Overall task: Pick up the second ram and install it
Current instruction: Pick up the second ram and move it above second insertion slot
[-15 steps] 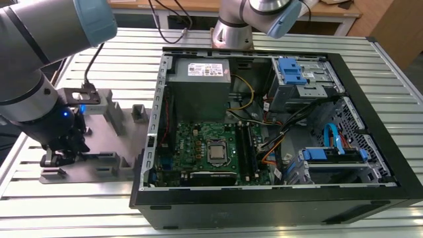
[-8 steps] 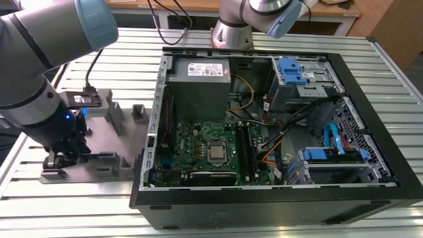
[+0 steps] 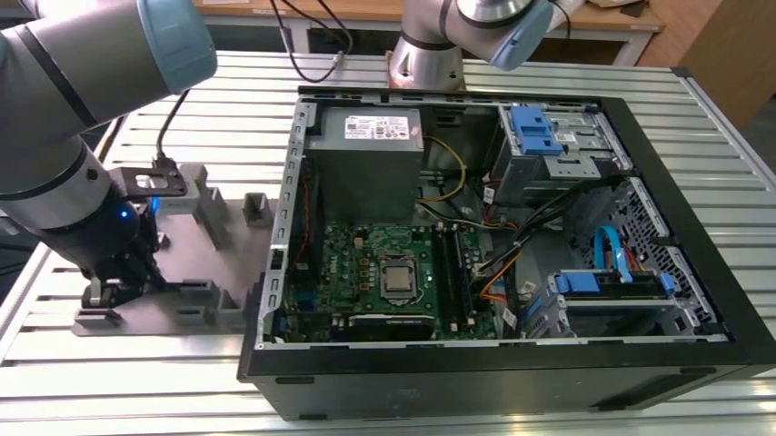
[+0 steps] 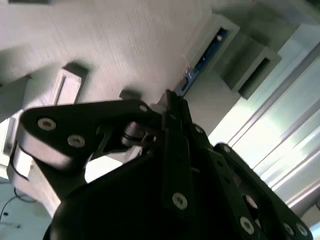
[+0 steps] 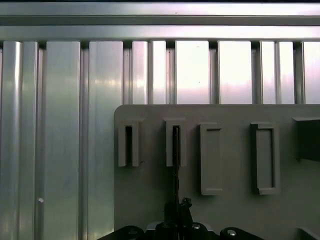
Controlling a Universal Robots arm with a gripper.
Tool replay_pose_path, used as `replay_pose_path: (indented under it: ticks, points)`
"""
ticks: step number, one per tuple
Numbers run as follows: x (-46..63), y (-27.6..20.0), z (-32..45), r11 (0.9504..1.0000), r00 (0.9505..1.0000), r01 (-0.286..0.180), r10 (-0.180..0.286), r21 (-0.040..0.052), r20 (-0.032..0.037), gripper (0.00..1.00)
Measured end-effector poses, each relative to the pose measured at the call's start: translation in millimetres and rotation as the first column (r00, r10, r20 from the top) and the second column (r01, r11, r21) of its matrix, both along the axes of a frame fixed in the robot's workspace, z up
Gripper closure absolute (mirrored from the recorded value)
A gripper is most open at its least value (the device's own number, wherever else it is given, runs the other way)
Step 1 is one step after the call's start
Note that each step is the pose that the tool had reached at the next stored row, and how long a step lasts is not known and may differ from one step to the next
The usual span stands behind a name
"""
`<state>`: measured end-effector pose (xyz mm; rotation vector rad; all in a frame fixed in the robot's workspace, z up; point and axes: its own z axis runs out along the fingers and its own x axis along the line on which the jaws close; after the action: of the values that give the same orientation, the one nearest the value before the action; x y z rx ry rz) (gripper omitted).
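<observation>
A ribbed aluminium table [image 3: 122, 381] carries everything. On it lies a black computer tower case [image 3: 485, 386], open side up, taking up the middle and the exterior view's right. Its green motherboard [image 3: 363, 259] sits low inside, with the dark memory slots along the board's edge on the exterior view's right.

The grey and blue robot arm [image 3: 61, 173] reaches down at the exterior view's left, well apart from the board. Below it, just beside the case's wall, lies a flat grey plastic tray [image 3: 182, 263] with raised slotted holder blocks.

The second ram [image 5: 176, 165] is a thin dark stick standing on its edge in the tray. In the first wrist view one end sits in a narrow slotted block and its long axis runs straight from that block to the gripper. In the second wrist view it shows its blue circuit board and lies in a grey channel that leads away from the fingertips.

The black gripper [image 5: 177, 220] is low over the tray's near end in the exterior view [image 3: 115, 289]. Its jaws appear drawn together across the stick's thin faces at the end nearest the wrist [image 4: 171, 102], so the stick's length runs on from between them. I judge the stick gripped but not yet lifted from its holder.
</observation>
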<state>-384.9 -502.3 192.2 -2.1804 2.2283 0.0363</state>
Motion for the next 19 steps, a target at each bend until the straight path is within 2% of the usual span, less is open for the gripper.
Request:
replay_pose_path:
  ticks: [1, 16, 19]
  points:
    - [0.0, 0.0, 0.0, 1.0000, 1.0000, 0.000, 0.000, 0.0001, 0.0000, 0.89]
    - [0.0, 0.0, 0.0, 1.0000, 1.0000, 0.000, 0.000, 0.0021, 0.0001, 0.89]
    - [0.0, -0.1, 2.7, 1.0000, 1.0000, 0.000, 0.000, 0.0019, -0.0001, 0.89]
